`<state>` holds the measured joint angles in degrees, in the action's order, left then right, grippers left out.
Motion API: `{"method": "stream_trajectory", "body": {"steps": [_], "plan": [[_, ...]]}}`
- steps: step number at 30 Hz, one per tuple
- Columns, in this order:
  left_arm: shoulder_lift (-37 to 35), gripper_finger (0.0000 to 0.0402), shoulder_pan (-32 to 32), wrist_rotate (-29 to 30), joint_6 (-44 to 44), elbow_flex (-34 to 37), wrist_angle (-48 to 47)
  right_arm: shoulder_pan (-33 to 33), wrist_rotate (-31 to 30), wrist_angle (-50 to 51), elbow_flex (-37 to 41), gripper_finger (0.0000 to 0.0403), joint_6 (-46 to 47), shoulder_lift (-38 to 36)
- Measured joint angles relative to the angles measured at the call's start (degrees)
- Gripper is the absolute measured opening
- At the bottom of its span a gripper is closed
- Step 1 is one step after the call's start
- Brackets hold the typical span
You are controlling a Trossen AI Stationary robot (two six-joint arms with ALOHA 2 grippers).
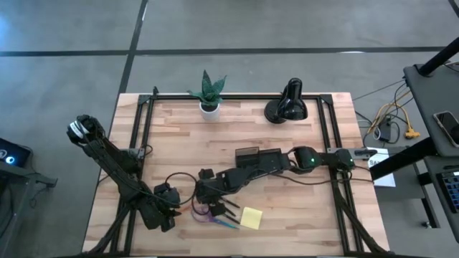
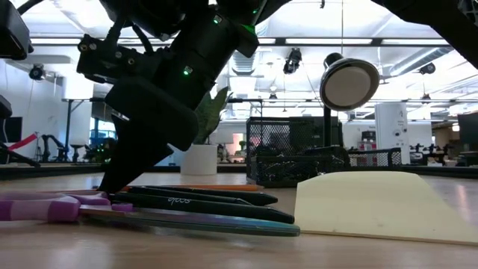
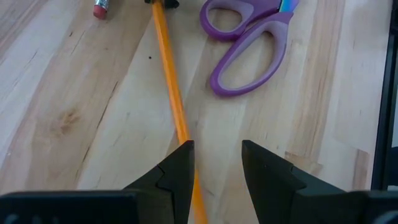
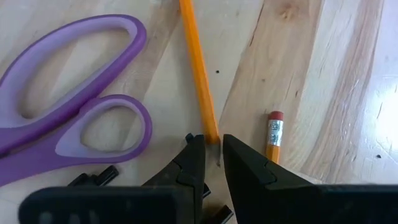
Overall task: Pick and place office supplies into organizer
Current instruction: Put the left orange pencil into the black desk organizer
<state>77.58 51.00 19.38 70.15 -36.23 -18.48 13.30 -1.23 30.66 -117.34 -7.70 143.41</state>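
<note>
Scissors (image 1: 208, 213), pens (image 1: 228, 209), sticky pad (image 1: 251, 218) near table's (image 1: 301, 215) front edge; organizer (image 1: 258, 159) behind, probably mid-table.

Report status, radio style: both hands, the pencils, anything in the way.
Right hand down at one pencil's end, fingers close either side. Left hand open, low beside it. Scissors close alongside. Organizer behind.

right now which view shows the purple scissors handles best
The right wrist view: both loops of the scissors lie unobstructed. The left wrist view crops one loop, the low view shows only an edge-on purple sliver, and the high view a small purple patch.
</note>
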Motion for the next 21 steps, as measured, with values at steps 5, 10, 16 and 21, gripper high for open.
{"method": "stream_trajectory", "body": {"steps": [5, 10, 16, 21], "plan": [[-0.1, 0.0117, 0.0, 0.0, 0.0, -0.5, 0.1, 0.0, 0.0, -0.2, 0.0, 0.0051, 0.0, 0.3], [-0.1, 0.0117, 0.0, -0.1, 0.0, -0.8, 0.0, 0.0, 0.0, -0.4, -0.1, 0.0027, 0.2, 1.0], [-0.2, 0.0117, 0.0, -1.4, 0.0, -1.3, 0.0, 0.0, 0.0, -0.5, -0.3, 0.0011, 0.2, 1.2], [-0.2, 0.0117, 0.0, -3.3, 0.0, -1.3, 0.0, 0.0, 0.0, -0.4, -0.3, 0.0010, 0.2, 1.3]]}}
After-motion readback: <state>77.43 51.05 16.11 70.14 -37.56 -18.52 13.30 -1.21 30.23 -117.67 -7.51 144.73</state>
